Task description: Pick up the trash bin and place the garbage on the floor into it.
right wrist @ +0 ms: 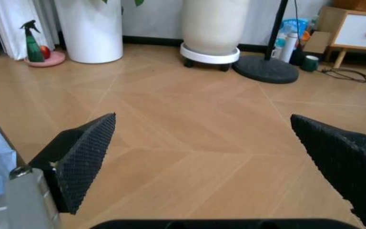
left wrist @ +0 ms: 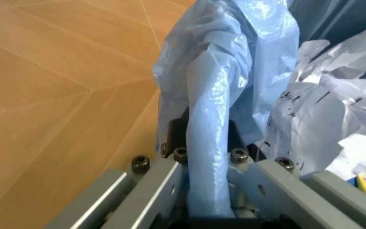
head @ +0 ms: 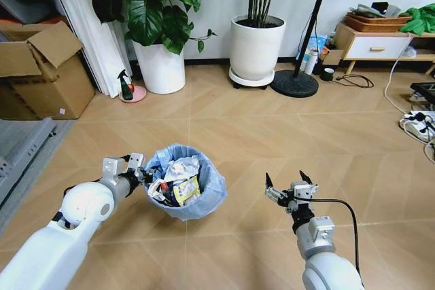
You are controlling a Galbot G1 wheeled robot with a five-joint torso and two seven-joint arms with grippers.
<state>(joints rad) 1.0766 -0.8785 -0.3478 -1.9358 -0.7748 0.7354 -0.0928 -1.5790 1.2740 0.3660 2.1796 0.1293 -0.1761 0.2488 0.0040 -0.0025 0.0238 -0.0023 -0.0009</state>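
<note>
head view high, looking down, wrist views close, sharing floor

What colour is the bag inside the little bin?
Light blue and crinkly. The bag lining the trash bin shows best in the left wrist view.

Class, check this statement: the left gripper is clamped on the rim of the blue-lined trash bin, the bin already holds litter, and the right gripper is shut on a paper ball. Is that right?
Not quite. The right gripper is open and holds nothing; the right wrist view shows bare floor between its fingers. The rest stands: the left gripper clamps the rim of the trash bin, which already holds litter.
</note>
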